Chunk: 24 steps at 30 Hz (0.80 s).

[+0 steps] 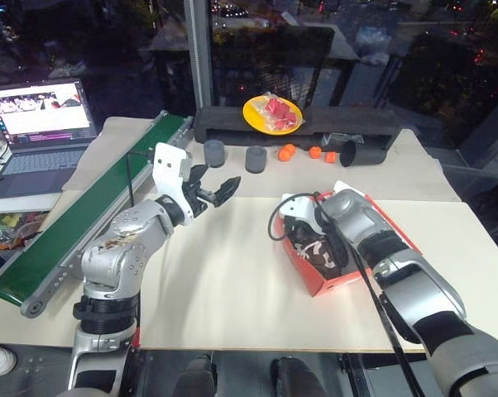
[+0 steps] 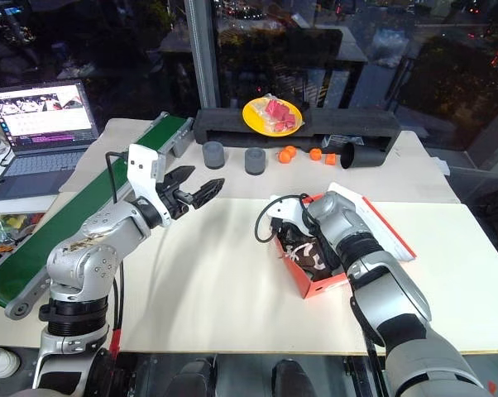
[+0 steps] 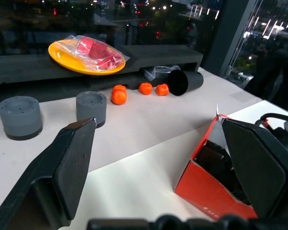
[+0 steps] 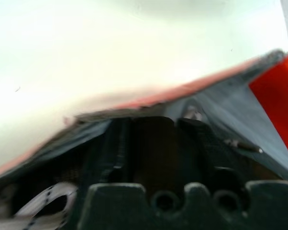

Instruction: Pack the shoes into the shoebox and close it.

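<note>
The red-orange shoebox (image 1: 317, 279) stands open on the cream table, right of centre, with its lid (image 2: 383, 222) folded back on the far side. Dark brown shoes (image 2: 305, 253) with cream laces lie inside it. My right gripper (image 2: 293, 235) points down into the far-left end of the box, over the shoes. The right wrist view looks along the box's inner wall (image 4: 230, 120) at a dark shoe and a white lace (image 4: 43, 211). My left gripper (image 1: 217, 192) hovers open and empty above the table, left of the box, pointing towards it. The left wrist view shows the box's red corner (image 3: 201, 189).
A green conveyor belt (image 1: 83, 217) runs along the table's left side, with a laptop (image 1: 42, 124) beyond it. At the back are two grey cylinders (image 1: 214, 152), small orange pieces (image 1: 287, 152), a tipped black cup (image 1: 361, 153) and a yellow plate (image 1: 272, 114) on a black foam tray (image 1: 348, 124).
</note>
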Available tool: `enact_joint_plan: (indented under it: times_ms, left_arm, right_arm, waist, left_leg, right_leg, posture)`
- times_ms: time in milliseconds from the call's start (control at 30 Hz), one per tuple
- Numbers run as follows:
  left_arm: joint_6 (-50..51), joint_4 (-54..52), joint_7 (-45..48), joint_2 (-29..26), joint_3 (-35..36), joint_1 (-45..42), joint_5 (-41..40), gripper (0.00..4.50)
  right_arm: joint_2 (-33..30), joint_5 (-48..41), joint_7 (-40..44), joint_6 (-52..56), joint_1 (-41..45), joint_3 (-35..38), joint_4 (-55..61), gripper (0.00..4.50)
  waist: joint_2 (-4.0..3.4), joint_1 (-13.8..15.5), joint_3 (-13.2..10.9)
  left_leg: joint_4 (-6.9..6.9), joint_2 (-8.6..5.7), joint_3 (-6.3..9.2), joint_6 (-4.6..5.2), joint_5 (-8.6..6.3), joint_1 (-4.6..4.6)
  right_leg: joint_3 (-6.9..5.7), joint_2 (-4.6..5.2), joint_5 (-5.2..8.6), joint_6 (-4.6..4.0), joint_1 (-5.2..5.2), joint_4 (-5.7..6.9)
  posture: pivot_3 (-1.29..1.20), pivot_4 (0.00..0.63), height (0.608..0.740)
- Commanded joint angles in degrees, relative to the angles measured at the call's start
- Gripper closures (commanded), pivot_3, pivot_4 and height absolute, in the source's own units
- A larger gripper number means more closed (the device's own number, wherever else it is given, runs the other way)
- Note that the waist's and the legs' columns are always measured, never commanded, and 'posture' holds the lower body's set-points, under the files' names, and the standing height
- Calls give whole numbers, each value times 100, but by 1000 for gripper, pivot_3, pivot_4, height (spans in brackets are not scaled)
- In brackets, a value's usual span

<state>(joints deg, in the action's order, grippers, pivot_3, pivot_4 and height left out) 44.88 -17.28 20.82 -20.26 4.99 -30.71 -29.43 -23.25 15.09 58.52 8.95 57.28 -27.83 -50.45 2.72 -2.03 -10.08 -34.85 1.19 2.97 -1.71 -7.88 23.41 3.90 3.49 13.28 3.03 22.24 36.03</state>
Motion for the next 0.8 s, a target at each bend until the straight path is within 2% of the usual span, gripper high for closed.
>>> enact_joint_plan:
  times_ms: [33,100,233,400,500,567,800]
  left_arm:
    - [-157,-175,25,20,-34,-100,27,0]
    - [-165,-142,39,29,-65,-136,35,0]
    - [-197,-76,123,3,-155,-182,74,0]
    - [-244,68,222,9,-211,-297,74,0]
    - [-269,187,350,23,-297,-429,58,0]
    - [-280,262,487,10,-384,-520,50,0]
    - [-392,712,922,-9,-602,-904,104,0]
  right_arm:
    - [34,130,61,86,-438,-43,-471,683]
    - [-19,4,70,237,-412,173,-371,68]
    - [-184,-228,195,652,-383,608,228,68]
    - [-620,-1018,873,2481,-425,1318,2165,68]
    - [-1032,-1538,1117,3693,-527,1717,3649,68]
    - [-1299,-1781,1099,4331,-668,1916,4449,68]
    - [-2111,-2178,518,5554,-1235,2551,6162,68]
  waist:
    - [-1,-3,1]
    - [0,-4,1]
    - [-1,4,1]
    - [-16,9,-10]
    - [-50,-3,-31]
    - [-55,-9,-34]
    - [-55,-16,-35]
  left_leg:
    - [0,0,1,0,0,-2]
    - [1,1,1,0,0,-4]
    - [1,0,1,0,0,2]
    - [-1,-1,2,1,0,32]
    - [-14,-3,1,2,1,83]
    - [-20,-4,4,2,2,114]
    - [-18,-3,0,4,1,123]
  right_leg:
    - [0,-1,1,0,-1,1]
    - [0,-1,4,1,-1,2]
    - [0,0,7,5,0,0]
    - [-1,0,3,-1,26,2]
    - [2,1,-2,-5,82,18]
    - [2,0,-13,-20,115,29]
    - [2,0,-1,-3,122,20]
  posture:
    - [0,150,740]
    - [0,150,740]
    - [0,150,740]
    - [0,150,740]
    - [0,150,740]
    - [0,150,740]
    - [0,150,740]
